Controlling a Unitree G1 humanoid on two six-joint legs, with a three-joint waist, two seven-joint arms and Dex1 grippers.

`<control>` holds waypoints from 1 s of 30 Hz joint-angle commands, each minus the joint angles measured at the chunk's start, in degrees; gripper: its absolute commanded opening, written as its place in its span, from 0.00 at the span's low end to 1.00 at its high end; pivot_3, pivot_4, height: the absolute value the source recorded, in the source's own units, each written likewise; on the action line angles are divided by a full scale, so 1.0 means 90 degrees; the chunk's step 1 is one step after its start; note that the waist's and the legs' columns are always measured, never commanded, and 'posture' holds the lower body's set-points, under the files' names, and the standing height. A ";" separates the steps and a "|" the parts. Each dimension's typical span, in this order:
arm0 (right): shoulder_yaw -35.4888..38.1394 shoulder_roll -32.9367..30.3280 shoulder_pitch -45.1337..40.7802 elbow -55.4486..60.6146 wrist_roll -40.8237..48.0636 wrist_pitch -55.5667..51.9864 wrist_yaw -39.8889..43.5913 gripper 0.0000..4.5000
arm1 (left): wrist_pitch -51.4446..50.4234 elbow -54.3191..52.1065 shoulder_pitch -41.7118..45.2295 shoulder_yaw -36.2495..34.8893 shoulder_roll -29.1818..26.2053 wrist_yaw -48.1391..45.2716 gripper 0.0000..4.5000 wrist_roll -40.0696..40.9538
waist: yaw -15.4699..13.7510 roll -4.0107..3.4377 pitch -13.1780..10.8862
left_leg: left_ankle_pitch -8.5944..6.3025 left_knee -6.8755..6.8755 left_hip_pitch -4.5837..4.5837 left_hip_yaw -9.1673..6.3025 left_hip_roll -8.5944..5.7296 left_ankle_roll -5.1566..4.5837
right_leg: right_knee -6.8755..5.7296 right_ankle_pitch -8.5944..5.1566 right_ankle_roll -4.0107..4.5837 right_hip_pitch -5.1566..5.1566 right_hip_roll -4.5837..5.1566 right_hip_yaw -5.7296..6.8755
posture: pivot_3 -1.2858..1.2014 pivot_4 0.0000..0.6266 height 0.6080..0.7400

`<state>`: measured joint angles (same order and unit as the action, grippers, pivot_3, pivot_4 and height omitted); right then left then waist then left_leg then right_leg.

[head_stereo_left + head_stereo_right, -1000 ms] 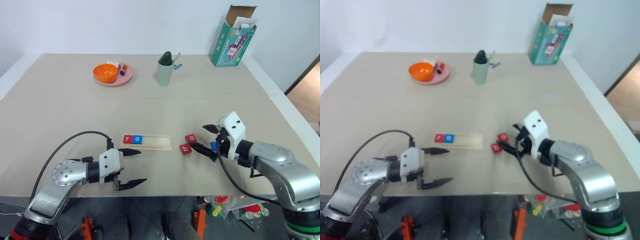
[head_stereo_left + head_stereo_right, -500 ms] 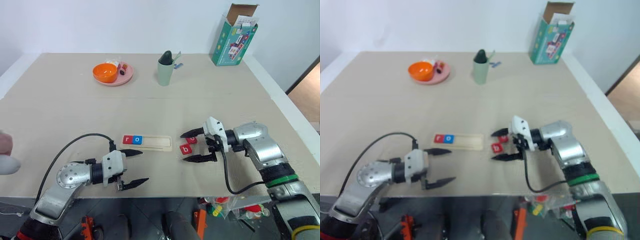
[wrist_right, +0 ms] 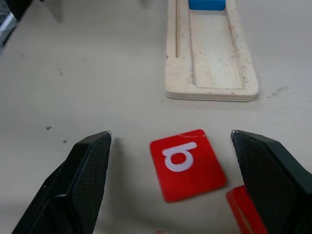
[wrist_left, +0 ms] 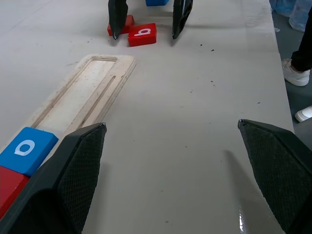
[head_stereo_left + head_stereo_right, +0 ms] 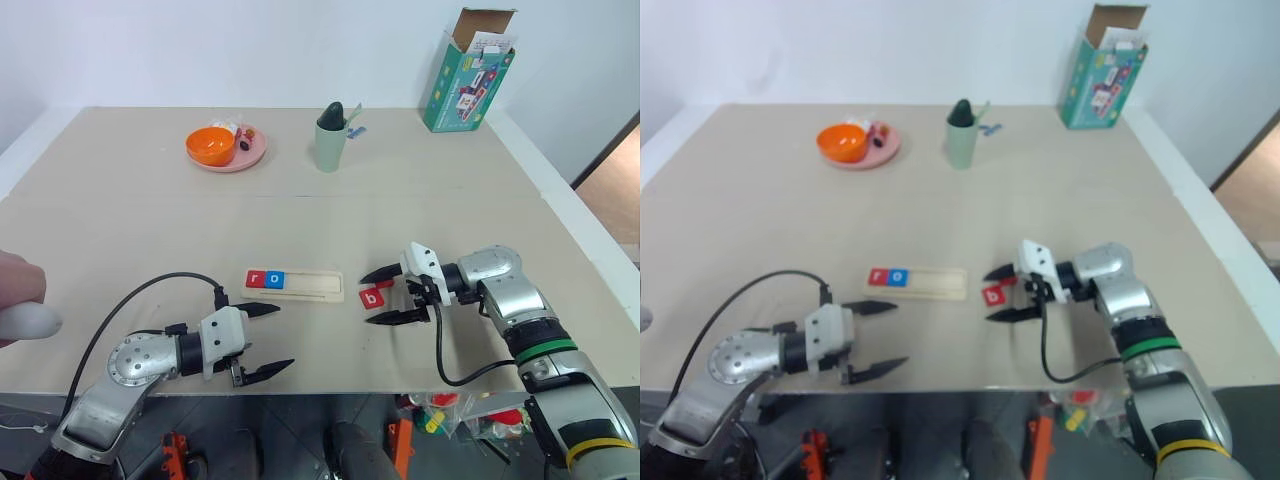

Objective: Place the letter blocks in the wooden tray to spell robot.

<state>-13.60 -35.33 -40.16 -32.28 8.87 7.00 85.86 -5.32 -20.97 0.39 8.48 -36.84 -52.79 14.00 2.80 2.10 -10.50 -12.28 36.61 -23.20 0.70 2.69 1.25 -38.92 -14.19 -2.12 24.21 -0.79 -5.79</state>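
Swinging round from a second ago, the right gripper (image 5: 386, 296) now lies low over the tan tabletop (image 5: 300, 215) at the lower right of the left eye view, pointing toward the frame's left, its two black fingers spread wide on either side of the red square tile marked b (image 5: 373, 297) and gripping nothing; the left gripper (image 5: 261, 340), at the lower left, has kept its place, jaws likewise wide and empty. That puts the b tile squarely between the right jaws, so the third letter looks ready to be picked. The long pale wooden tray (image 5: 312, 286) sits at lower centre with a red r tile (image 5: 255, 278) and a blue o tile (image 5: 276, 280) filling its left end, the rest of the groove bare. A person's hand (image 5: 20, 300) has come in at the left edge. The right wrist view shows the b tile (image 3: 187, 164) flat on the table, clear of both fingertips, with the corner of another red tile (image 3: 246, 209) just beside it. The left wrist view looks along the tray and adds a blue tile (image 4: 157, 2) behind the right fingers, beside the second red tile (image 4: 125, 25); its letter cannot be read
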 commanded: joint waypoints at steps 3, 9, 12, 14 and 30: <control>0.0071 0.0057 -0.0171 -0.0315 -0.0141 0.0467 0.0026 0.68 | 0.0009 -0.0195 0.0084 -0.0115 -0.0019 0.0041 1.00 0.0039 | -0.0001 0.0000 0.0000 | 0.0000 0.0001 0.0001 0.0000 0.0000 0.0001 | -0.0001 0.0000 0.0000 -0.0001 0.0000 0.0000 | 0.52 0.24 1.00; 0.0081 0.0060 -0.0144 -0.0351 -0.0104 0.0488 0.0147 0.26 | 0.0038 -0.0145 0.0128 -0.0078 -0.0004 0.0019 1.00 0.0030 | -0.0001 0.0000 0.0000 | 0.0000 0.0001 0.0002 0.0000 0.0000 0.0001 | -0.0002 0.0000 0.0000 -0.0002 0.0000 0.0000 | 0.52 0.24 1.00; 0.0075 0.0015 -0.0081 -0.0254 -0.0085 0.0445 0.0210 0.26 | 0.0061 -0.0101 0.0150 -0.0068 0.0002 0.0002 1.00 0.0024 | -0.0001 0.0000 0.0000 | 0.0001 0.0001 0.0003 -0.0001 0.0000 0.0001 | -0.0003 0.0000 0.0001 -0.0003 0.0000 0.0000 | 0.52 0.24 1.00; 0.0083 -0.0021 -0.0001 -0.0103 -0.0064 0.0369 0.0198 0.26 | 0.0079 -0.0077 0.0156 -0.0059 0.0001 -0.0014 1.00 0.0020 | -0.0002 0.0000 0.0000 | 0.0001 0.0002 0.0003 -0.0001 0.0000 0.0001 | -0.0004 0.0000 0.0000 -0.0003 0.0000 0.0000 | 0.52 0.24 1.00; -0.0148 0.0838 -0.0057 0.2923 0.0377 -0.3612 -0.1880 0.26 | 0.0044 0.0295 0.0119 -0.0445 0.0164 0.0309 1.00 0.0195 | 0.0008 -0.0005 -0.0001 | 0.0008 0.0006 0.0003 -0.0016 0.0005 0.0011 | -0.0014 0.0007 0.0009 0.0000 -0.0010 0.0012 | 0.52 0.24 1.00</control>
<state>-14.09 -28.55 -38.41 -6.13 13.33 -25.12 71.14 -5.07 -18.27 1.08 6.81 -35.95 -51.31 14.43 2.87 2.06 -10.51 -12.20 36.67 -23.19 0.59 2.74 1.35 -39.05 -14.11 -2.04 24.24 -0.89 -5.70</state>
